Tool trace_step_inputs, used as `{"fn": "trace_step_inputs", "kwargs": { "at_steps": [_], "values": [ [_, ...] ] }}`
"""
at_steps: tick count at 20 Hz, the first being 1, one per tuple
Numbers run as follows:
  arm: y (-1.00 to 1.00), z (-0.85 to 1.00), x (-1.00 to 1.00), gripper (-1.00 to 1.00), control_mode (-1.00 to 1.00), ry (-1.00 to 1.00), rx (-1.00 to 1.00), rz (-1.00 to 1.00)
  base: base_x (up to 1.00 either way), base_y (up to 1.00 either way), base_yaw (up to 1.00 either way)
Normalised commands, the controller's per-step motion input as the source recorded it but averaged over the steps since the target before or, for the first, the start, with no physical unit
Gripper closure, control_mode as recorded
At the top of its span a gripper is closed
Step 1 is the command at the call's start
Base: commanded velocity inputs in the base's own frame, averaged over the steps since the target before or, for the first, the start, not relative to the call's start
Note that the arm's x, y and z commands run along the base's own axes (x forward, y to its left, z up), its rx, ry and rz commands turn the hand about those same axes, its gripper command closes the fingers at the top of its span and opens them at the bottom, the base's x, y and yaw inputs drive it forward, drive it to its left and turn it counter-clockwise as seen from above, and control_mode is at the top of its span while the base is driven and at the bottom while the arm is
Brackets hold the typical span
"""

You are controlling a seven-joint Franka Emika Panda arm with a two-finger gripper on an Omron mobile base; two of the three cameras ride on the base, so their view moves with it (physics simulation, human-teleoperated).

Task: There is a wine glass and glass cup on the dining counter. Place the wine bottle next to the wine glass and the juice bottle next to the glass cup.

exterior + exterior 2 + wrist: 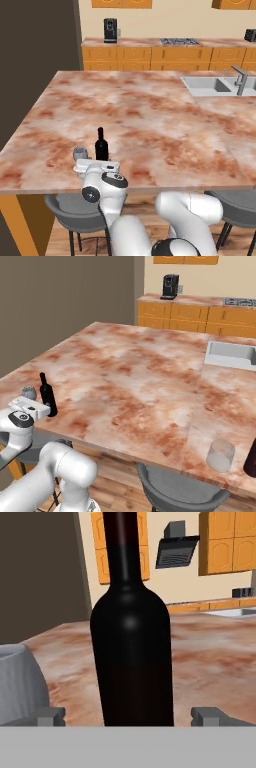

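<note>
The black wine bottle [101,145] [47,393] [132,652] stands upright near the front left edge of the dining counter [150,115] [130,381]. The wine glass [79,153] [29,392] [20,682] is just to its left. My gripper [100,161] [39,407] [129,714] is level with the bottle's base. It is open, and its fingertips [50,716] stand wide on either side, clear of the bottle. Far to the right, near the front edge, the glass cup [220,454] stands with the maroon juice bottle [251,458] beside it at the frame's edge.
A steel sink [207,86] [230,354] with a faucet [241,80] is set into the counter's far right. Grey stools [75,212] [175,491] sit under the front edge. A coffee machine [110,30] stands on the back cabinets.
</note>
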Motion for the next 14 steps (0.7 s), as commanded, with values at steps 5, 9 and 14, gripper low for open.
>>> {"fn": "trace_step_inputs", "kwargs": {
  "at_steps": [5,9,14],
  "values": [
    [-0.05,0.0,-0.14,-1.0,-1.0,0.0,0.0,0.0,0.0,0.0,0.0],
    [0.0,0.11,-0.36,-1.0,-1.0,0.0,0.0,0.0,0.0,0.0,0.0],
    [0.0,0.29,-0.45,-1.0,-1.0,0.0,0.0,0.0,0.0,0.0,0.0]
  ]
}}
